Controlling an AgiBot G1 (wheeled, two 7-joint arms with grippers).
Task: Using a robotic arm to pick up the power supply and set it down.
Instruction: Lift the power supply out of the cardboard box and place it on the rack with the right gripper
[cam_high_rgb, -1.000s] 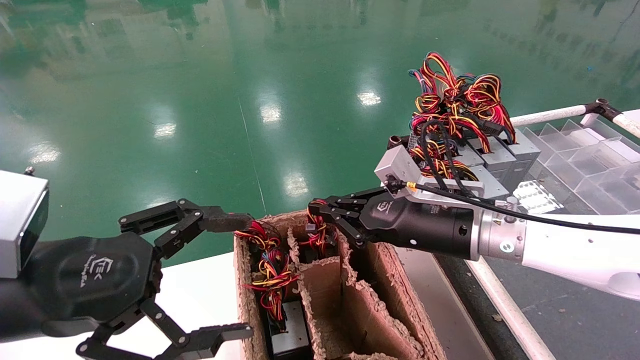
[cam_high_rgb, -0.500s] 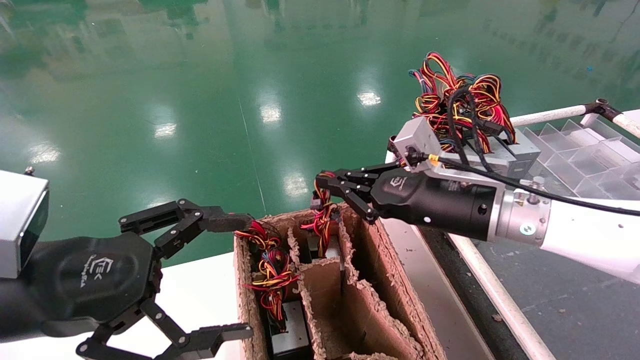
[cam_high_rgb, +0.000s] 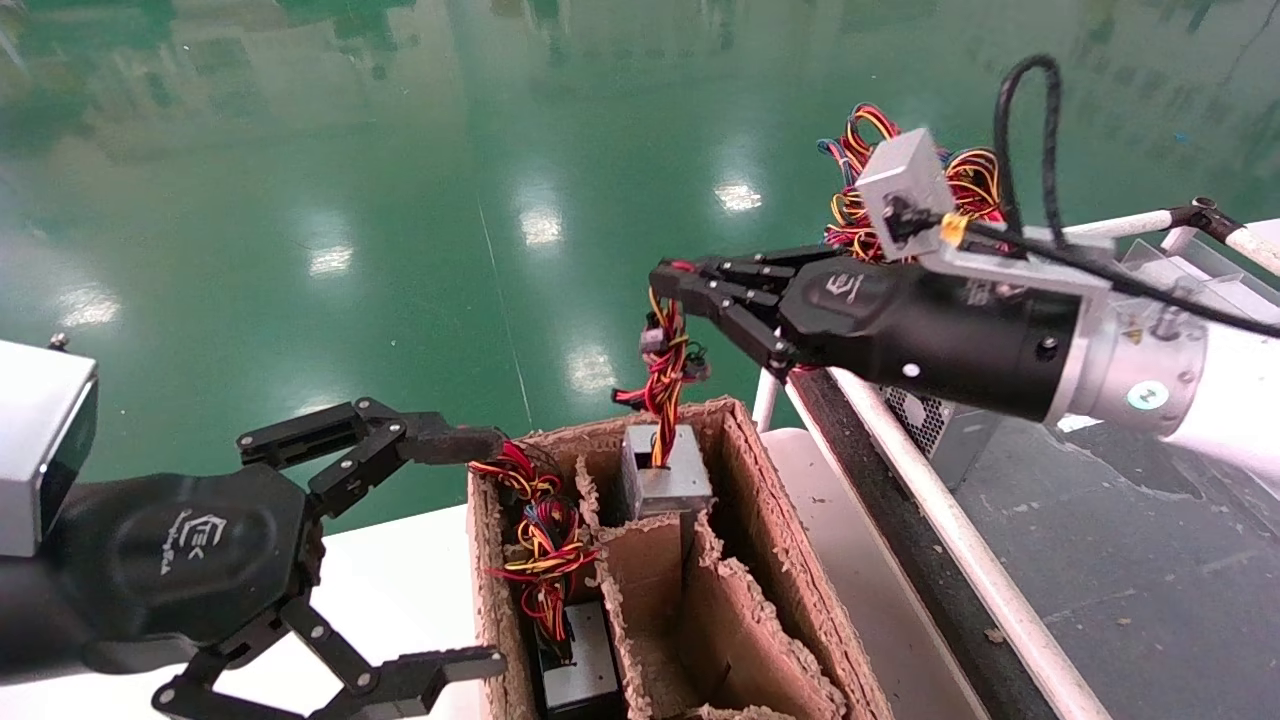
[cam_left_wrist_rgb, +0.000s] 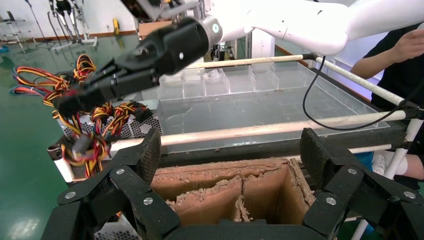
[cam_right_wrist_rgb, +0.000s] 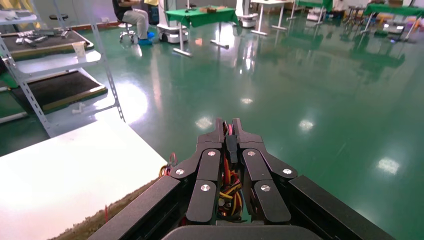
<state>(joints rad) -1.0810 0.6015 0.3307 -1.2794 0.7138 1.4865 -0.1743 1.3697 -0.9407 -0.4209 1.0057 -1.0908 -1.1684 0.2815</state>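
My right gripper (cam_high_rgb: 672, 284) is shut on the red, yellow and black wire bundle (cam_high_rgb: 664, 372) of the power supply (cam_high_rgb: 664, 470). The silver-grey box hangs by its wires, its top risen out of the far middle compartment of the cardboard box (cam_high_rgb: 775, 545). In the right wrist view the wires (cam_right_wrist_rgb: 226, 189) run between the closed fingers of the right gripper (cam_right_wrist_rgb: 228, 130). My left gripper (cam_high_rgb: 478, 550) stands open at the cardboard box's left side, holding nothing. The left wrist view shows the left gripper (cam_left_wrist_rgb: 232, 159) spread wide before the cardboard box (cam_left_wrist_rgb: 225, 186).
Another power supply (cam_high_rgb: 578, 672) with wires (cam_high_rgb: 535, 530) sits in the box's left compartment. Beyond the white rail (cam_high_rgb: 950, 540) lie several more units with tangled wires (cam_high_rgb: 858, 215) and a clear divided tray (cam_left_wrist_rgb: 260, 80). A person (cam_left_wrist_rgb: 395, 65) stands beyond the tray.
My right gripper has risen and drifted right with the wire bundle, drawing the silver-grey box up out of its compartment. The left arm has not moved.
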